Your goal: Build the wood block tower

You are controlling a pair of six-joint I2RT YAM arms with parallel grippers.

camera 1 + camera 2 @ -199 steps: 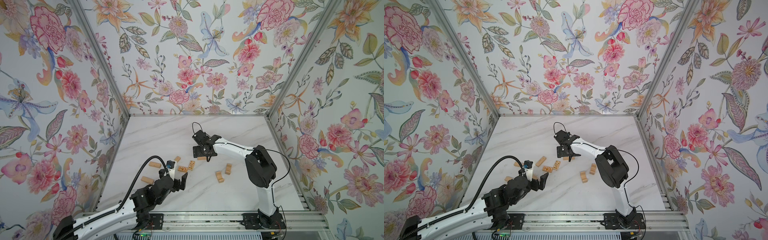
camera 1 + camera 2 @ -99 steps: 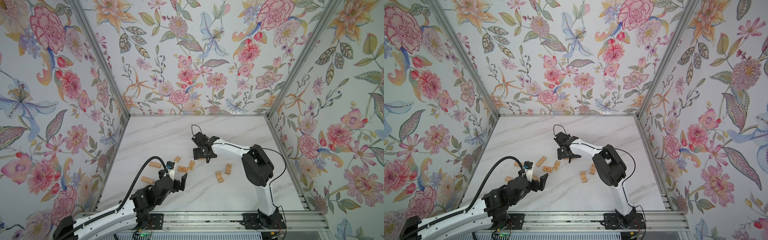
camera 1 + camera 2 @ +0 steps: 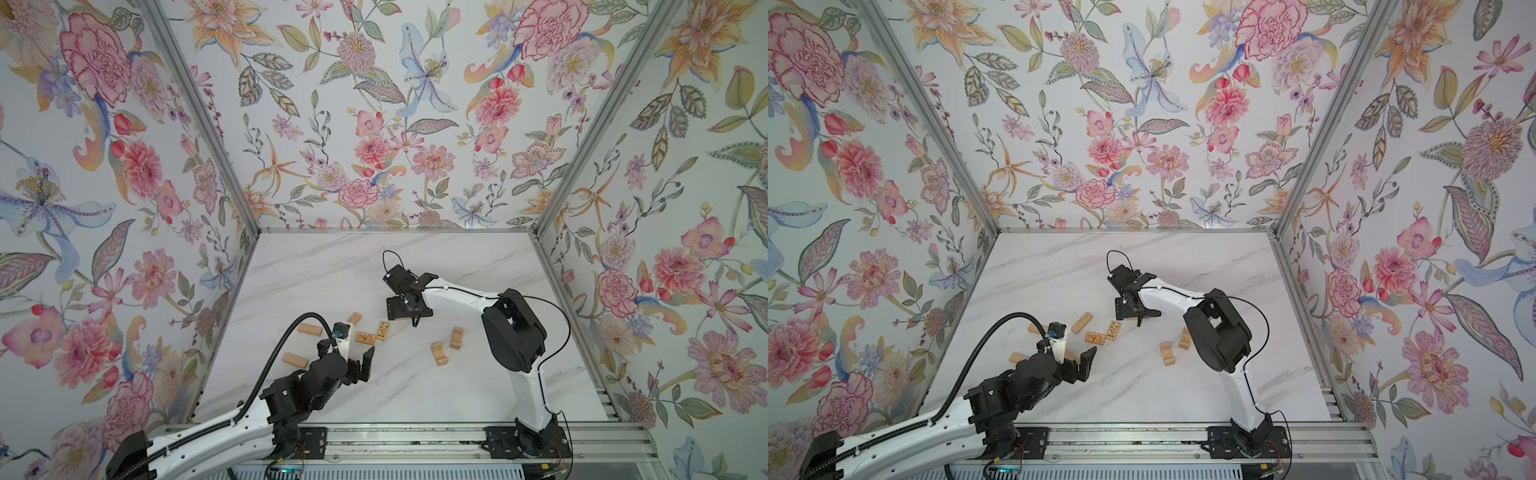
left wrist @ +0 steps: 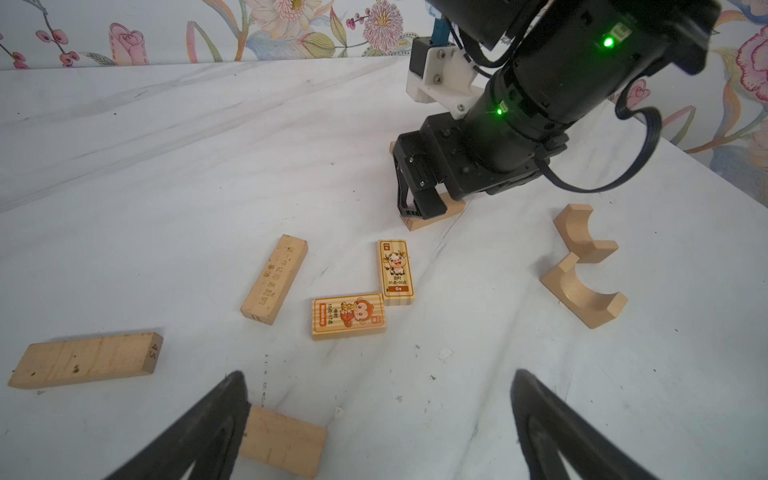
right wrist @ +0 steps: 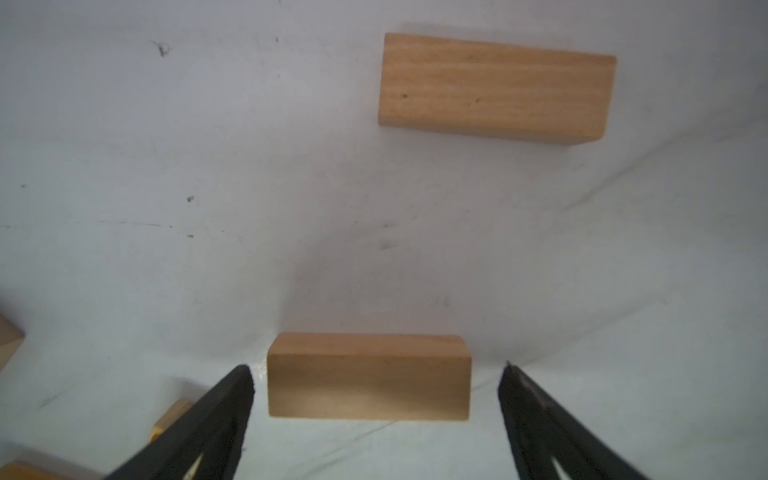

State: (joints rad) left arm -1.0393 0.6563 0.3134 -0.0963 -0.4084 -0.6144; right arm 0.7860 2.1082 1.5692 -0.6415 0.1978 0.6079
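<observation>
1. Right fingers (image 5: 224, 415) are spread wide and low over the tabletop (image 3: 415, 395), straddling a short plain block (image 5: 368, 376). There is a thin gap at each end and nothing is gripped.
2. That block's long axis runs finger to finger, so the fingers face its two ends. A second plain block (image 5: 494, 89) lies ahead of it, nearly parallel but slightly skewed, and apart from it.
3. Left fingers (image 4: 216, 415) are fully spread, holding nothing, and hover above the tabletop. One plain bar (image 4: 282, 440) lies flat just beside a finger and is partly hidden by it.
4. Wood blocks (image 3: 354, 318) are loosely scattered between the two arms, each lying flat directly on the tabletop.
5. Printed pair: the Monkey block (image 4: 348, 316) and Ox block (image 4: 397, 272) have long axes at right angles and touch at a corner, forming an L.
6. Engraved bar (image 4: 274, 278) lies on a diagonal beside the Monkey block without touching it. The bar stamped 45 (image 4: 83, 359) on its end face lies farther out, on a different heading.
7. Two arch blocks (image 4: 582, 291) with half-round notches lie just beside each other, near the right arm.
8. Materials: the blocks are smooth light-tan wood with visible grain and crisp square edges. The tabletop is white marble-look with grey veins and small scuffs.
</observation>
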